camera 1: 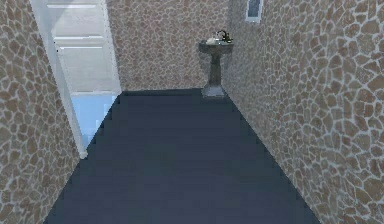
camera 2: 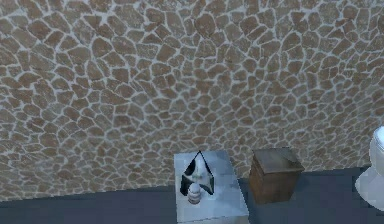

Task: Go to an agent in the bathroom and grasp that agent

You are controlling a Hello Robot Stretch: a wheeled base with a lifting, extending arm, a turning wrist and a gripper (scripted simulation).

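A pedestal sink (camera 1: 213, 62) stands against the far wall in the forward view, to the right of the middle. On its top sits a small dark and greenish thing (camera 1: 223, 37), too small to name. In the arm side view a grey box-shaped stand (camera 2: 222, 190) stands by the stone wall. It bears a dark pointed thing (camera 2: 198, 173) with a small pale round thing (camera 2: 196, 197) under it.
A white door (camera 1: 85, 45) stands open at the forward view's left, with a pale floor beyond it. Dark blue floor (camera 1: 180, 150) runs between stone walls up to the sink. In the arm side view, a brown bin (camera 2: 276, 174) and a white toilet (camera 2: 374, 170) stand right of the stand.
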